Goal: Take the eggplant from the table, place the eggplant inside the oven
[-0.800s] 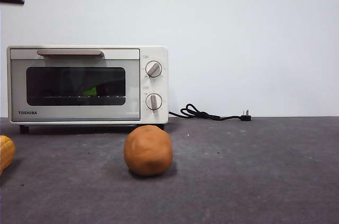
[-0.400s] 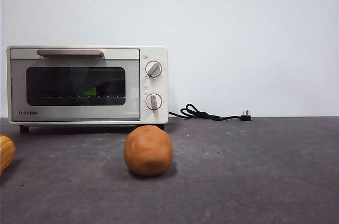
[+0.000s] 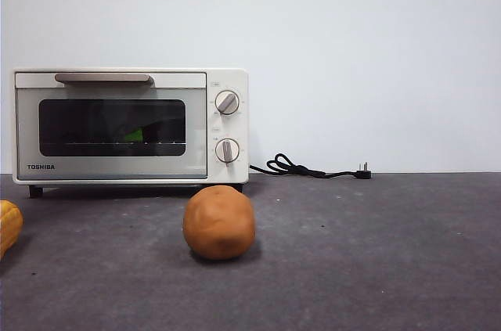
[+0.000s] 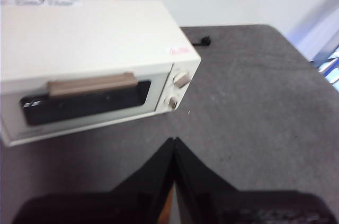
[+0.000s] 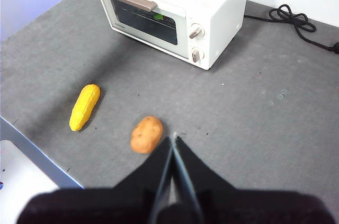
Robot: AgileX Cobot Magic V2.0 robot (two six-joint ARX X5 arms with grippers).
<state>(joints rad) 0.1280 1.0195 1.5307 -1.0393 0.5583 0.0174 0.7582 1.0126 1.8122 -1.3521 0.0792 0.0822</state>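
behind the shut glass door of the oven (image 3: 129, 125), on the rack, a green bit of the eggplant (image 3: 134, 135) shows. left gripper (image 4: 174, 140) held high over the table (image 3: 376, 253), angled toward the oven, jaws pressed together, empty. right gripper (image 5: 174, 138) high above, near the brown ball (image 5: 146, 134), jaws together, empty. yellow ribbed item (image 5: 84, 106) well apart.

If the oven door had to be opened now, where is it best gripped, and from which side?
Grip the beige bar handle, probably from the front and above. It runs level along the closed door's top edge on the oven and stands proud of the door, so jaws can likely close over it.
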